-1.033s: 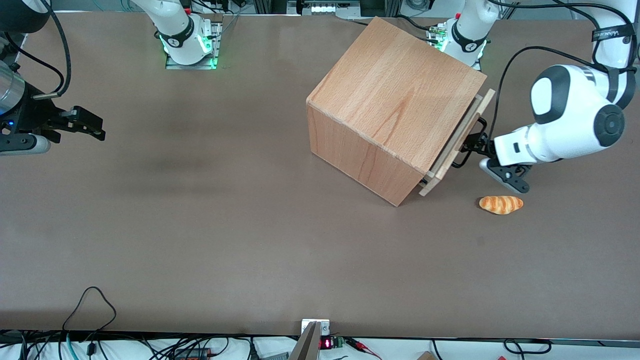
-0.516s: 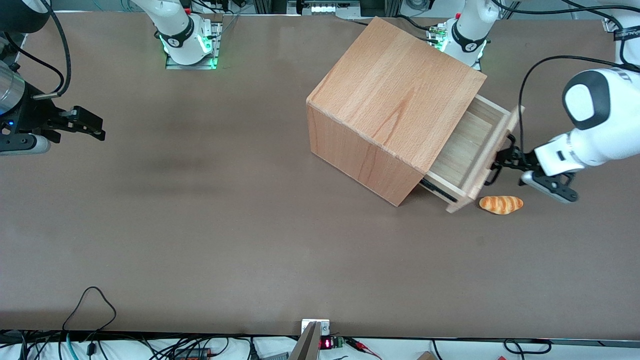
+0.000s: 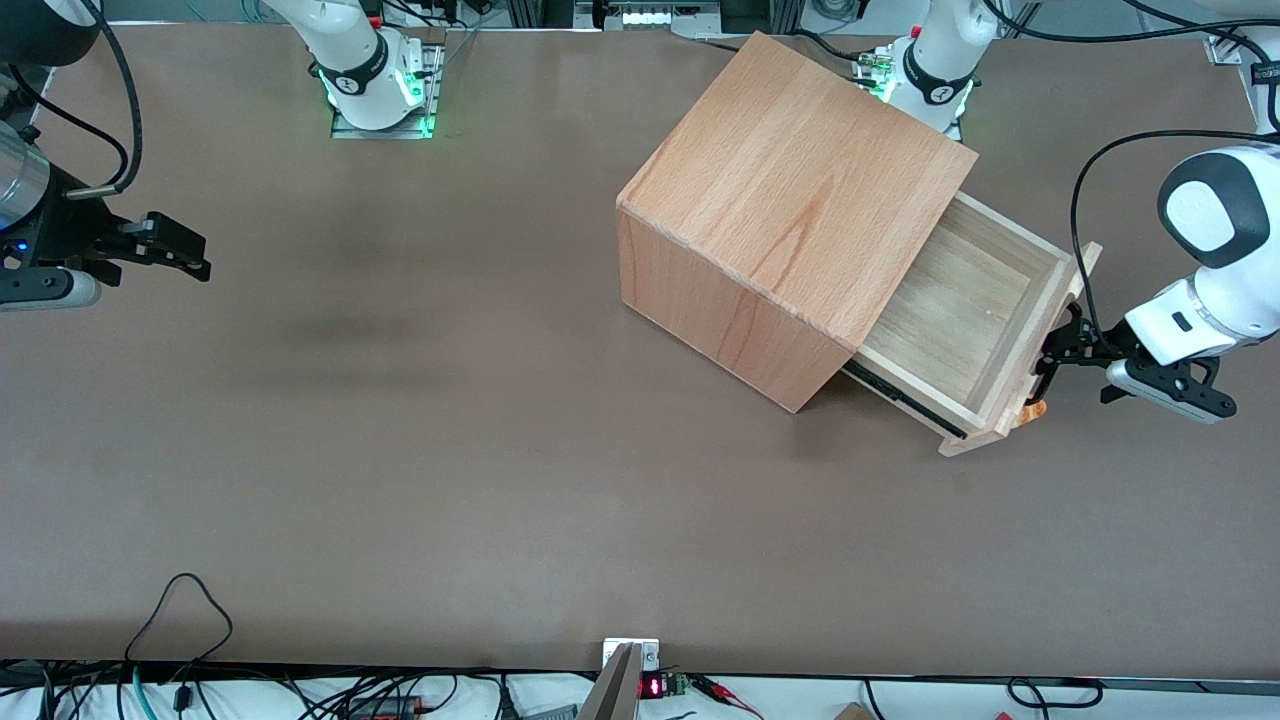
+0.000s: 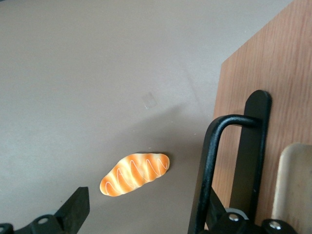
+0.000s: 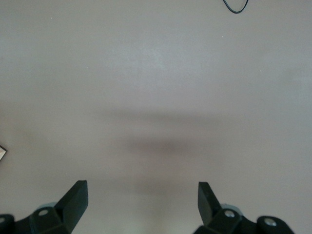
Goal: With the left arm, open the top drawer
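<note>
The top drawer (image 3: pixel 960 310) of the beech-wood cabinet (image 3: pixel 790 190) stands pulled well out, and its inside is bare. The white left arm (image 3: pixel 1205 300) reaches to the drawer front from the working arm's end of the table. Its black gripper (image 3: pixel 1062 350) is at the black wire handle (image 3: pixel 1045 378). In the left wrist view the gripper (image 4: pixel 146 207) is open. One finger (image 4: pixel 222 219) sits against the handle bar (image 4: pixel 209 165) in front of the drawer front (image 4: pixel 273 73), and the other finger (image 4: pixel 78 207) is free over the table.
A toy bread roll (image 4: pixel 135 173) lies on the brown table under the gripper. In the front view the roll (image 3: pixel 1033 411) is mostly covered by the drawer front's corner. The arm bases (image 3: pixel 935 70) stand at the table's edge farthest from the front camera.
The drawer has slid from nearly closed to well out. The gripper moved with the handle away from the cabinet. The drawer front now covers most of the bread roll.
</note>
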Motion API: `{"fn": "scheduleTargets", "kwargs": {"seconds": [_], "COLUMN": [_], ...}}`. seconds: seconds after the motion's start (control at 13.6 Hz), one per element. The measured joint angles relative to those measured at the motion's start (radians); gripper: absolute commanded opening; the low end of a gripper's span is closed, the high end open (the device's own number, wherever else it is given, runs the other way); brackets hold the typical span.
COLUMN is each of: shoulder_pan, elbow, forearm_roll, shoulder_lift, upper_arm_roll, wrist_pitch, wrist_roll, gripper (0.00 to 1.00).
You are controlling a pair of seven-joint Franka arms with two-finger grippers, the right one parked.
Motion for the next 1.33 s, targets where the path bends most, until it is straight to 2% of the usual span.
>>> {"fn": "scheduleTargets", "kwargs": {"seconds": [0.52, 0.81, 1.03, 1.33], "shoulder_pan": [0.001, 0.001, -0.001, -0.01], "elbow": [0.071, 0.137, 0.2, 0.235], "forearm_roll": [0.018, 0.102, 0.176, 0.208], "shoulder_lift": [0.025, 0.014, -0.045, -0.138], "upper_arm_roll": [0.016, 0.021, 0.02, 0.017], "wrist_pitch": [-0.144, -0.283, -0.402, -0.524], "wrist_roll": [0.006, -0.058, -0.147, -0.291], "gripper": [1.0, 1.0, 1.0, 1.0]}}
